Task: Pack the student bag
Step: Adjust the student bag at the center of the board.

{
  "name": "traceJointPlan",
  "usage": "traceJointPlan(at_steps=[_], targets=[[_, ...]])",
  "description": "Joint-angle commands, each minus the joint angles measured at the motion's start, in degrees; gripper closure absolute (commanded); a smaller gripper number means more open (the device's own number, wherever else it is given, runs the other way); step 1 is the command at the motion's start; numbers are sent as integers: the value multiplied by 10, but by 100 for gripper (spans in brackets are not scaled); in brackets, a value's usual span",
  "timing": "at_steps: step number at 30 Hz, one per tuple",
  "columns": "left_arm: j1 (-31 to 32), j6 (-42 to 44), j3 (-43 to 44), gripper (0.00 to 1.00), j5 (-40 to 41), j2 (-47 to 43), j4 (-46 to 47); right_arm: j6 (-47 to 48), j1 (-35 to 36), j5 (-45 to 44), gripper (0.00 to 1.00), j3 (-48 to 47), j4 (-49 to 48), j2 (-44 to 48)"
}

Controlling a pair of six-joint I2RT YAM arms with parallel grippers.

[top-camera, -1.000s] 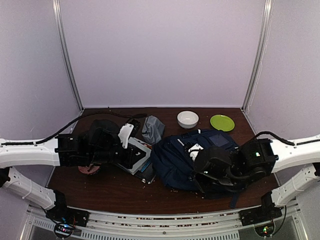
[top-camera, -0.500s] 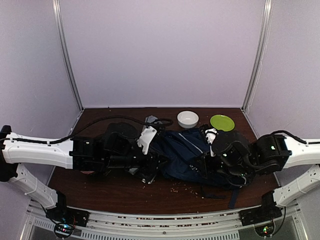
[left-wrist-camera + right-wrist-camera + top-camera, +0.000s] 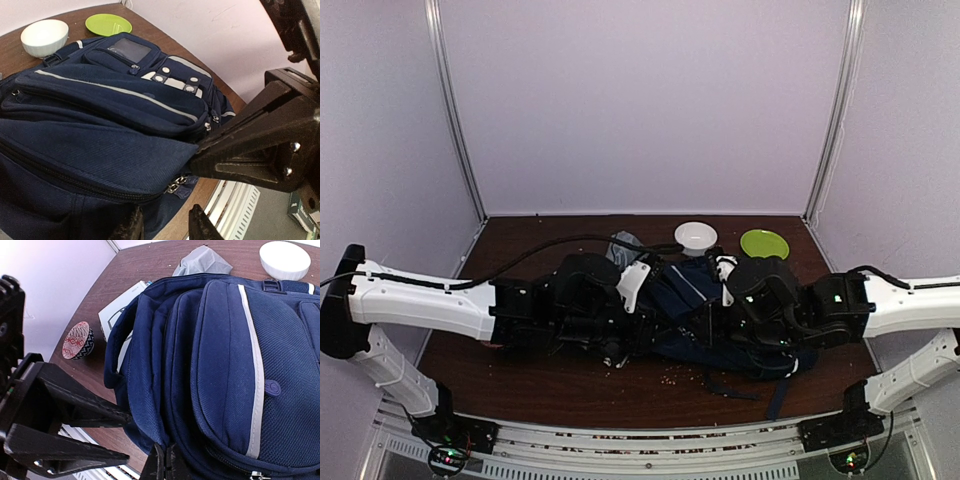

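Observation:
The navy student bag [image 3: 685,290] with white stripe trim sits mid-table between both arms and fills both wrist views [image 3: 100,115] [image 3: 220,350]. My left gripper [image 3: 165,227] is open at the bag's lower near edge, just under a zipper pull [image 3: 175,185], with nothing gripped. From above the left gripper [image 3: 645,338] lies against the bag's left side. My right gripper [image 3: 166,464] is shut, pinching the fabric at the bag's near rim, and its black body [image 3: 260,145] faces the left gripper. In the top view the right gripper [image 3: 712,322] is mostly hidden by the arm.
A grey pouch [image 3: 202,261] and a white bowl [image 3: 695,236] lie behind the bag, with a green plate [image 3: 764,244] at the back right. A white box [image 3: 117,310] and a patterned bowl [image 3: 77,340] sit left of the bag. The table's front rail [image 3: 235,205] is close.
My left arm swung right from the white box to the bag's side and its jaws opened. The right gripper, still shut, dragged the bag left and back.

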State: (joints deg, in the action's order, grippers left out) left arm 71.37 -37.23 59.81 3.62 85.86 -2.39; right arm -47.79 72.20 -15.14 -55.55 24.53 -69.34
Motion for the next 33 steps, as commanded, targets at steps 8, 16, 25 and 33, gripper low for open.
traceJointPlan(at_steps=[8,16,25,33], targets=[[7,-53,37,45,34,30,-45,-3,-2,38,100,-23,-104,-14],[22,-90,-39,46,109,-34,-25,7,-15,97,100,-57,-138,-47],[22,-94,-118,45,201,-167,-65,110,-16,84,73,-119,-22,-116],[21,-90,-138,45,214,-188,-75,213,22,91,57,-89,89,-69]])
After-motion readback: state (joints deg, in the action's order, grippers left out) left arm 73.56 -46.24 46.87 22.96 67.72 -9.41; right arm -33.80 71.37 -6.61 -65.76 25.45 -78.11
